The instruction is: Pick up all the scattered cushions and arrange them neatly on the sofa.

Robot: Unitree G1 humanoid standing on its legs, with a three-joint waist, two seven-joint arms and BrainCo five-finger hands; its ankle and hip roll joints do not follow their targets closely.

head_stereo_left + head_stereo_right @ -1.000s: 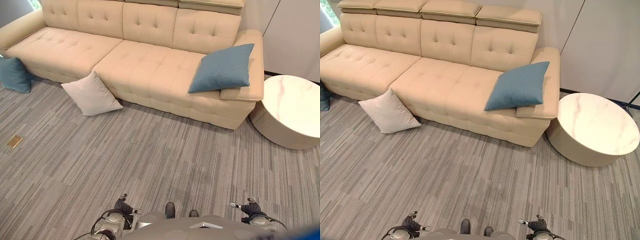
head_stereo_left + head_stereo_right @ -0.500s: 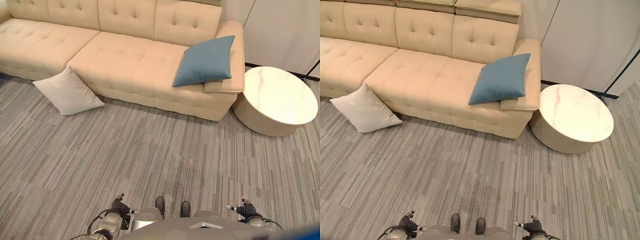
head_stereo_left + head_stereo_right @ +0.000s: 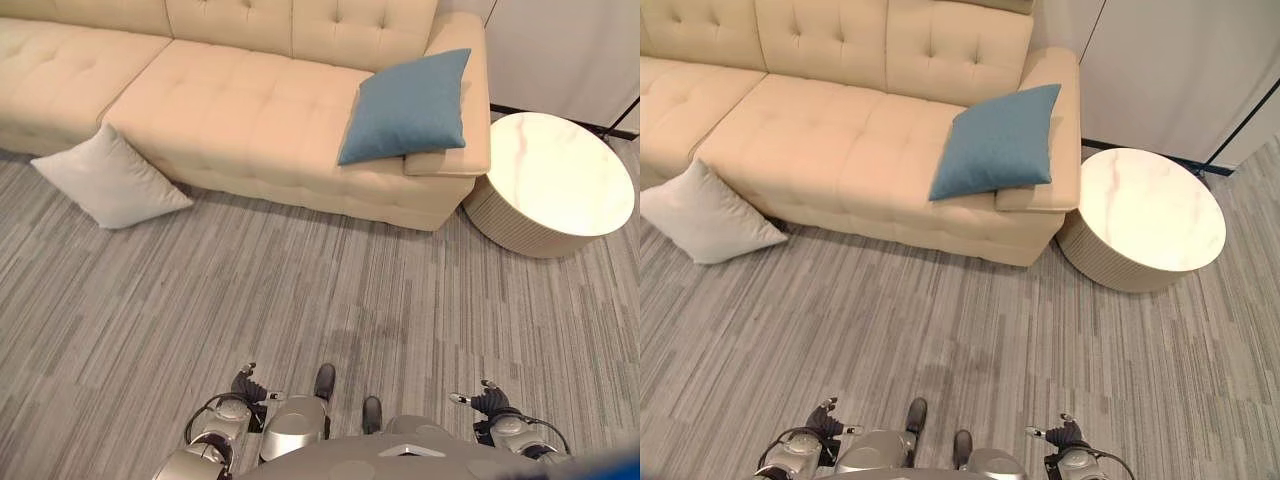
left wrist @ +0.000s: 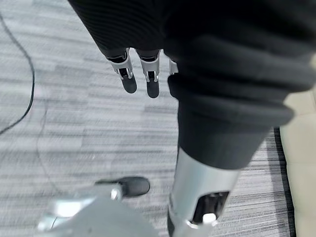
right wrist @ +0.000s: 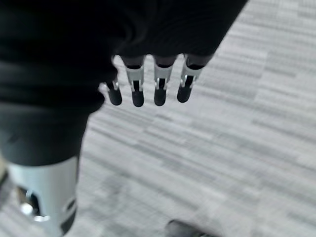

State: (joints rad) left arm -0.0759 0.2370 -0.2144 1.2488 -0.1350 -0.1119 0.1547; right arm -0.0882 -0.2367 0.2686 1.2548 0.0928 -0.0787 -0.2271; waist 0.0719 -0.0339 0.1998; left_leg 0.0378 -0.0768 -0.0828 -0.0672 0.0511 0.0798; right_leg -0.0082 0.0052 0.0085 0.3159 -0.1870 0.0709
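Blue square fabric cushion (image 3: 406, 106) is already on the cream tufted leather sofa (image 3: 230, 100), leaning into the right armrest corner, but it's the one being approached, so it's the likely pickup target. Pale grey square cushion (image 3: 108, 180) is on the grey striped carpet (image 3: 300, 290), propped against the sofa's front edge, so it still needs picking up. Round white marble-top side table (image 3: 1150, 215) stands just beside the armrest. Left hand (image 4: 140, 79) and right hand (image 5: 148, 86) hang low at the sides over carpet, fingers straight and relaxed, holding nothing, well apart from both cushions.
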